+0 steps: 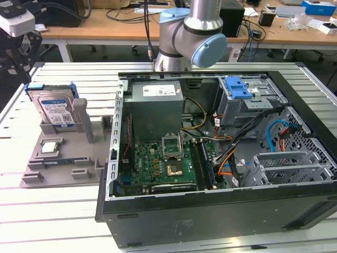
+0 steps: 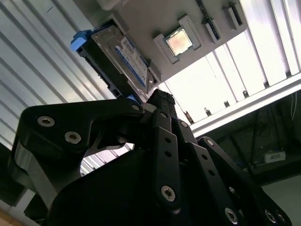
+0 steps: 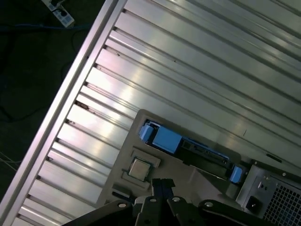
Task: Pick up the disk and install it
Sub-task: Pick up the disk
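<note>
Hovering above the slatted metal counter (image 1: 52, 216) with the tool (image 2: 161, 96) pressed together, black fingertips meeting and pinching nothing. Looking down in both wrist views on the disk (image 2: 120, 59), clear of the tool's tips and not touched.

Standing upright on its short edge in the exterior view, in a slot of a grey holder (image 1: 63, 171) at that view's left: the same disk, blue-and-white label facing the camera, blue carrier frame wrapped around its edges. Lying flat in a square recess of that holder, just in front of the disk: a small silver processor chip (image 1: 49, 148), lid side up. Resting directly on the counter's ribs, holder and all.

Sitting just beside the holder, toward the exterior view's right: an open computer case (image 1: 210, 221), black outside, its side panel off. Filling the case's near left corner: a green motherboard (image 1: 158, 163). Mounted behind the board: a grey power supply (image 1: 155, 103). Standing further right: a metal drive cage topped by a blue latch (image 1: 238, 88), with black, orange and blue cables (image 1: 239, 145) crossing the space below it. Rising behind the case: the arm (image 1: 192, 37), silver with pale-blue joint caps.
</note>
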Action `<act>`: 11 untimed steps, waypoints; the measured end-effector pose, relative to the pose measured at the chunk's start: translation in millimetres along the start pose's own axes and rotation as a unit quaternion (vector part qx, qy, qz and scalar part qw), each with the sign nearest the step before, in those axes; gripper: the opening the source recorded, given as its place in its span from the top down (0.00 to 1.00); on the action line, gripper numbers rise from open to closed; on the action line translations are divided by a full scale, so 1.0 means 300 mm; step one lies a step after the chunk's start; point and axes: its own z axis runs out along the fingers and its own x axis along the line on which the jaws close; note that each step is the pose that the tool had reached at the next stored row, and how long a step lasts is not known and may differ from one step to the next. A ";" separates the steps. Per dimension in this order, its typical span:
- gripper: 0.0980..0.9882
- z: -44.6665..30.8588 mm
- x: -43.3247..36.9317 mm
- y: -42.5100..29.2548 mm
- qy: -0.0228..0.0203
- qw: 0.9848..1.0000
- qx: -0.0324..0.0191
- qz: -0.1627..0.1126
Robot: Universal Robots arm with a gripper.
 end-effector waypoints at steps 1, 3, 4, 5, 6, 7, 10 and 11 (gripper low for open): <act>0.99 0.000 0.000 0.000 0.000 1.000 0.000 -0.006; 0.99 0.000 0.000 0.000 0.000 1.000 0.000 -0.017; 0.99 0.000 0.000 0.000 0.000 1.000 -0.001 -0.022; 0.99 0.000 0.000 0.000 0.000 1.000 -0.001 -0.029; 0.99 0.000 0.000 0.000 0.000 0.999 -0.001 -0.035; 0.99 0.000 0.000 0.000 0.001 0.999 -0.001 -0.041; 0.99 0.000 0.000 0.000 0.001 0.998 -0.001 -0.059; 0.99 0.000 0.000 0.000 0.001 0.998 -0.002 -0.067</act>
